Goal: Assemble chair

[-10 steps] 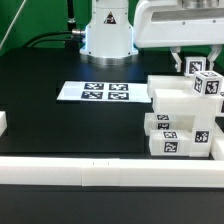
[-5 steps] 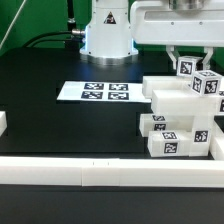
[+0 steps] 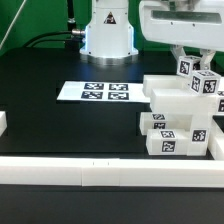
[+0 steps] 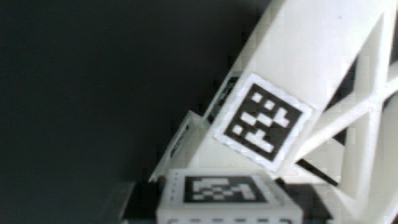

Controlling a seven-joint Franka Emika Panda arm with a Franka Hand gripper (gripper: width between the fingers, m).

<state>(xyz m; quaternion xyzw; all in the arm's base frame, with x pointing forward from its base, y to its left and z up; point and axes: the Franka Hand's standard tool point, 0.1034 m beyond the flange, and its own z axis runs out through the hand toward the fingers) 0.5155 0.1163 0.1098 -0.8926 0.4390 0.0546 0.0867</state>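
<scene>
My gripper (image 3: pixel 190 55) hangs at the exterior view's upper right, over the half-built white chair (image 3: pixel 172 122). It is shut on a small white tagged chair piece (image 3: pixel 189 68), held on the assembly's top. Another tagged cube (image 3: pixel 207 84) sits on the assembly right beside it. In the wrist view my gripper (image 4: pixel 217 196) has the held piece (image 4: pixel 217 190) between its dark fingers (image 4: pixel 150 200). Beyond it are a slanted white chair slab (image 4: pixel 311 60) and a tagged face (image 4: pixel 267 115).
The marker board (image 3: pixel 95 92) lies flat on the black table (image 3: pixel 60 125) in front of the robot base (image 3: pixel 108 35). A long white rail (image 3: pixel 100 171) runs along the near edge. A short white block (image 3: pixel 3 122) sits at the exterior view's left edge.
My gripper with the held piece has turned in place above the chair. The assembly has shifted slightly to the exterior view's left.
</scene>
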